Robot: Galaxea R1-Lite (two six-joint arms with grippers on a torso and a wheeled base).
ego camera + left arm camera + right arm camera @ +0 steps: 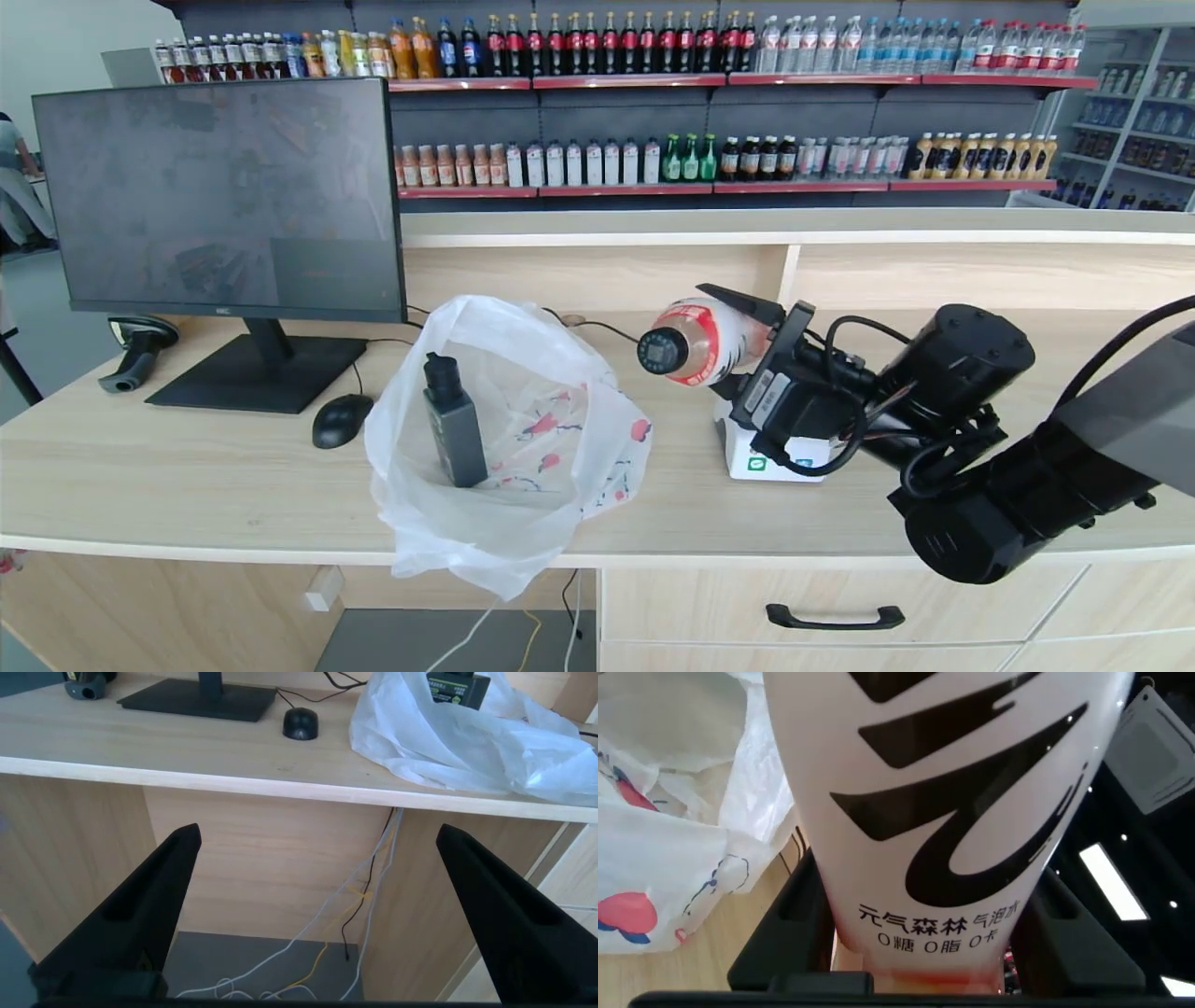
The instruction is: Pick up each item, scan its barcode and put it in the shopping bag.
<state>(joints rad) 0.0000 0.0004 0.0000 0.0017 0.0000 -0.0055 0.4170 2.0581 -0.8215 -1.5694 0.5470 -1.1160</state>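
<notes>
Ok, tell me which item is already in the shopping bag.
The dark grey container, standing inside it; the pink bottle is in the right gripper.

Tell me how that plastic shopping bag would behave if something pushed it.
The shopping bag is thin, crumpled film, so it would probably fold and slide rather than resist. The dark box standing inside likely anchors it somewhat, yet could tip. Its lower fold hangs over the counter edge, so a push that way might drag it off.

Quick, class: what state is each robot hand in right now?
Left hand: open, empty.
Right hand: shut on the black-capped plastic bottle with a red-and-white label.
</notes>
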